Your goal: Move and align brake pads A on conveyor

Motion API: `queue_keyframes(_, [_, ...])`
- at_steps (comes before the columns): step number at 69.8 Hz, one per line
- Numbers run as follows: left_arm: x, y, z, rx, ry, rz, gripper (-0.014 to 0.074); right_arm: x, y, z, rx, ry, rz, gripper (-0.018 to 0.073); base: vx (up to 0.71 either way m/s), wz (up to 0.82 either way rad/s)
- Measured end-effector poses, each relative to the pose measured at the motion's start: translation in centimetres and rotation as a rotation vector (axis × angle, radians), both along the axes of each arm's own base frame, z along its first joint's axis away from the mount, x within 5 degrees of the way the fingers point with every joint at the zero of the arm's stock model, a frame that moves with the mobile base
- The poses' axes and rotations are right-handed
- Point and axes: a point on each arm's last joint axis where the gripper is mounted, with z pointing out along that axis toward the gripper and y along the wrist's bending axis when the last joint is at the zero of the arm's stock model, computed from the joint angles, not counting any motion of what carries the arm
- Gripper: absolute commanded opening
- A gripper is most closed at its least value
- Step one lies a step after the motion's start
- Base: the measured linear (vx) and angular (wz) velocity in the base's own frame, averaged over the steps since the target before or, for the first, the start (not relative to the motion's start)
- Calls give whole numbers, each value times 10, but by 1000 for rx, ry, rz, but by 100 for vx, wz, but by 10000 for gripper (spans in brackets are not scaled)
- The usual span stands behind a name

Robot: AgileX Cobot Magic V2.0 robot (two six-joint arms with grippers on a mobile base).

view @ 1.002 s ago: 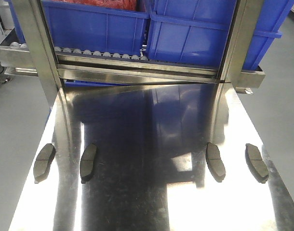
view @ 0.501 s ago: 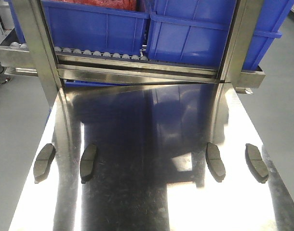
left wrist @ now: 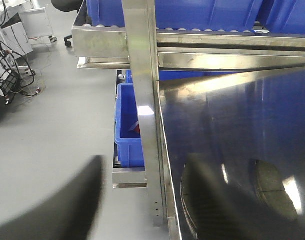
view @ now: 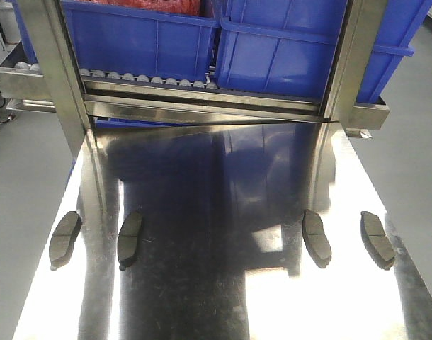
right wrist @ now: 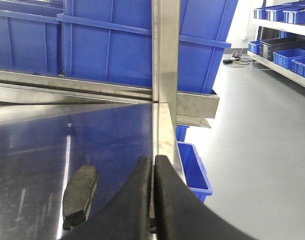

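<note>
So all four brake pads A (view: 130,239) are sitting on the shiny steel tabletop (view: 216,304), two near the left edge and two near the right, each pair roughly side by side and the pairs well apart. None is on the conveyor, which I can't even spot in any view, so I'd say the job is basically at zero: every pad needs picking, moving and lining up. The left gripper (left wrist: 137,200) hangs by the table's left edge with jaws spread wide and empty, while the right gripper (right wrist: 153,195) has its jaws pressed together on nothing, well above the table. The blue crates (view: 138,35) sit behind.
</note>
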Motion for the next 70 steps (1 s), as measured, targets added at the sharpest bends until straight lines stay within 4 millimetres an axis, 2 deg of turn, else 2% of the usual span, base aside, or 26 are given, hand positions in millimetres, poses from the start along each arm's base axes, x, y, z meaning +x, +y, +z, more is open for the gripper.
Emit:
queue_keyframes(4, [0,0,0,0,0,0,704,0,0,0,0,0,0,-4,0,0])
queue_keyframes(7, [0,0,0,0,0,0,735,0,0,0,0,0,0,-4,0,0])
queue_keyframes(21, [1,0,0,-14,-2,5,698,0,0,0,0,0,0,-4,0,0])
queue_keyframes(28, [9,0,4,-28,18,6,676,0,0,0,0,0,0,-4,0,0])
queue_keyframes(44, [65,1,3,-52,270,5,662,0,0,0,0,0,0,-4,0,0])
queue_keyframes(58, [123,1,-21,-61,528,-22,657,0,0,0,0,0,0,-4,0,0])
queue_keyframes(70, [164,-3,-46,-85,726,-68,650,0,0,0,0,0,0,-4,0,0])
